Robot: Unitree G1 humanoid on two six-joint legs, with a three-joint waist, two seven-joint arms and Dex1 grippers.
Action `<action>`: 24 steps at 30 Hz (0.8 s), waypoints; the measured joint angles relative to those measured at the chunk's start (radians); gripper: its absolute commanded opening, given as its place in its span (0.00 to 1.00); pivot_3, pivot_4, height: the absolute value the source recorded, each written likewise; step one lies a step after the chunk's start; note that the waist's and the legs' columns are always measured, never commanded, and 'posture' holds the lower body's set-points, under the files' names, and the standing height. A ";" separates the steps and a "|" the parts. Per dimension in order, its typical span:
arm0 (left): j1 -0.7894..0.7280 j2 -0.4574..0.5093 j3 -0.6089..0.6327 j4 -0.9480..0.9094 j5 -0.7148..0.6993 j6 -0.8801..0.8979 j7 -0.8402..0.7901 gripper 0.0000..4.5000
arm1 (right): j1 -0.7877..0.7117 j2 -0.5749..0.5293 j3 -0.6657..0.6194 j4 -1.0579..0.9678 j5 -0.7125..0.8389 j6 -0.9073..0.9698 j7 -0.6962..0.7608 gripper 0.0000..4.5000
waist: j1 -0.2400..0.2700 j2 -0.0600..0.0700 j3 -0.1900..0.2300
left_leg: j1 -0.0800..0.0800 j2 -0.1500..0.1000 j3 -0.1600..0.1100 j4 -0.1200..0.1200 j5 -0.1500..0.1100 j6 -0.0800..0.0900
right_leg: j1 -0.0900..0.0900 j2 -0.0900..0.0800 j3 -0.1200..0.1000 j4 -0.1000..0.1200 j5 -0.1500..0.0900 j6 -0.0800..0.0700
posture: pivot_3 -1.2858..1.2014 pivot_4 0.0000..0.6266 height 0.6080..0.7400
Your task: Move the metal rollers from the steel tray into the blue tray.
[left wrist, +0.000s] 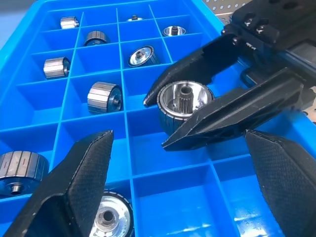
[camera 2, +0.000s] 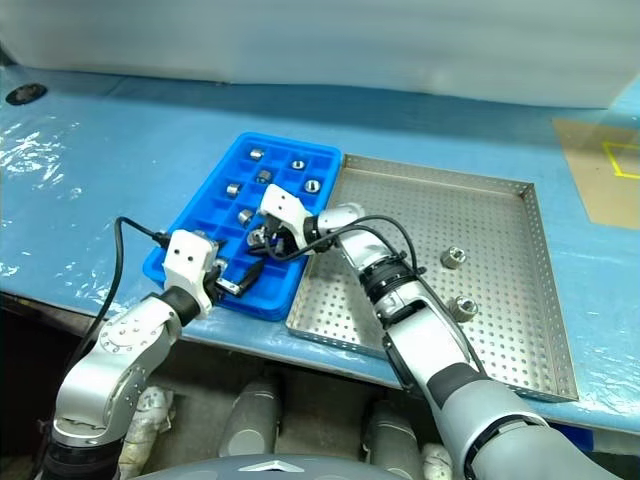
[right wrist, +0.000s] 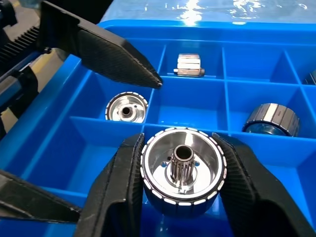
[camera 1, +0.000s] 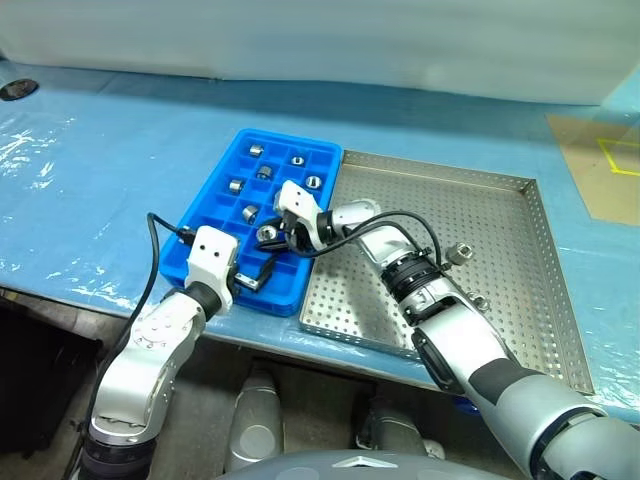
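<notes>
A: Head views first. Blue tray (camera 1: pixel 222 205) flat on the blue-covered tabletop (camera 1: pixel 90 180), long edge right against the steel tray (camera 1: pixel 500 215). Two metal rollers (camera 2: pixel 453 256) left on the perforated steel, well apart from the blue grid. Several more sitting in separate blue compartments.

B: Right gripper (camera 1: pixel 270 236) reached across from the steel side, low over the middle of the blue tray. Left gripper (camera 1: pixel 252 278) at the tray's near edge, pointed toward the right one.

A: Over to the left wrist view. Own fingers (left wrist: pixel 79 182) spread wide, nothing between them. Ahead, the right gripper (left wrist: pixel 185 106) with its two black fingers on either side of a roller (left wrist: pixel 185 101), hub end facing up, above a compartment of the blue tray (left wrist: pixel 148 148).

B: Rollers in neighbouring cells too: some lying on their sides, a few end-up. One close under the left finger, another at the frame's edge.

A: Now the right wrist view. Roller (right wrist: pixel 181 170) upright between the right fingers (right wrist: pixel 118 192), splined hub in plain sight, both pads flush against its ribbed rim. Narrow setting, holding that roller. Its base is clear of the compartment floor.

B: Beyond it, a left fingertip (right wrist: pixel 123 61) hanging over the dividers, apart from the held roller. One roller end-up beneath it, another on its side in the next row.
</notes>
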 measured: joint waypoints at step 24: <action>-0.567 -0.049 -0.211 0.668 -0.007 -0.277 -0.381 1.00 | 0.343 -0.342 -0.297 -0.541 0.017 0.314 -0.347 1.00 | -0.145 0.000 0.000 | 0.005 -0.002 0.005 0.004 0.004 -0.005 | 0.001 0.001 0.007 0.005 0.003 0.005 | 0.40 0.24 1.00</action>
